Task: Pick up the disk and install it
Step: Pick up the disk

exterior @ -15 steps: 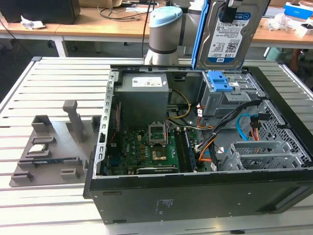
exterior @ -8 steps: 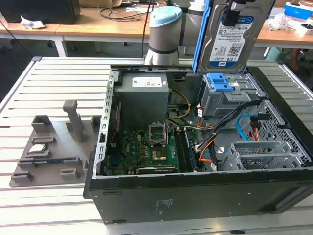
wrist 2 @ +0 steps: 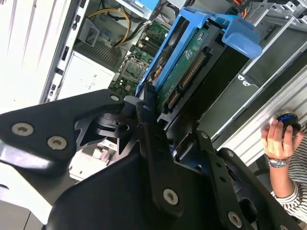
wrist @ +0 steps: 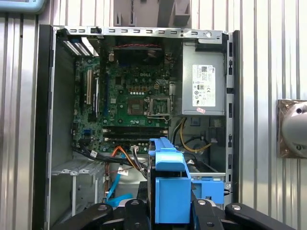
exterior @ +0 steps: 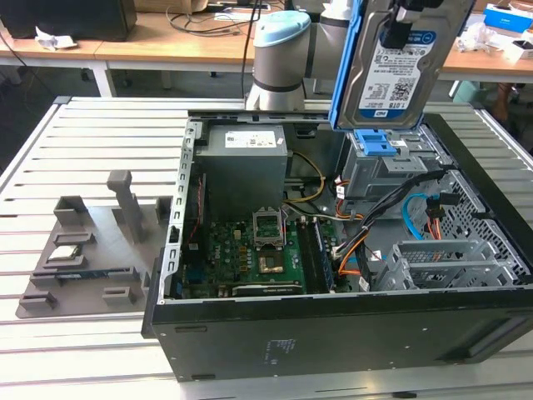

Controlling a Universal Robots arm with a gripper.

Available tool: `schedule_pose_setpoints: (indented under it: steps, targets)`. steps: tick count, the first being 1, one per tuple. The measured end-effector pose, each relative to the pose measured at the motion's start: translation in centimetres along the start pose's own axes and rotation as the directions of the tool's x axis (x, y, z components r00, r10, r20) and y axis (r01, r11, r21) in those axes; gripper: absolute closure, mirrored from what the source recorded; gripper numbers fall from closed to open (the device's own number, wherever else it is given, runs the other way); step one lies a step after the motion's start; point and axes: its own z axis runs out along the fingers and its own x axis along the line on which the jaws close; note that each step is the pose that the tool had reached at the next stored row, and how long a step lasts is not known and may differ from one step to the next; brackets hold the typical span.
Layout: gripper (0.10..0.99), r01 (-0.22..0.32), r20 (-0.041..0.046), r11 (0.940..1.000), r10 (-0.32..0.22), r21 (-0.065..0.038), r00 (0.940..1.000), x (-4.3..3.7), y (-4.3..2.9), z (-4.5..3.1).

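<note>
While the tool [wrist: 168, 211] clamps the disk [exterior: 391, 67] upright, it hangs just above the grey bay [exterior: 366, 179] in the computer case [exterior: 333, 333].

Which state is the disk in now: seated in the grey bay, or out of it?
Out. The disk hangs upright in the claw, its lower edge above the grey bay.

Open computer case [exterior: 333, 333], motherboard [exterior: 241, 254], power supply [exterior: 246, 154]
</note>
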Motion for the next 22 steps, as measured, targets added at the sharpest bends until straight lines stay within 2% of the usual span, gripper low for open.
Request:
schedule_pose_setpoints:
  steps: [16, 22]
  targets:
    - [0.722, 0.0, -0.0006, 1.0, 0.0, 0.0, 1.0, 1.9, 0.03, 0.09]
    - [0.722, 0.0, -0.0009, 1.0, 0.0, 0.0, 1.0, 2.93, 0.05, 0.13]
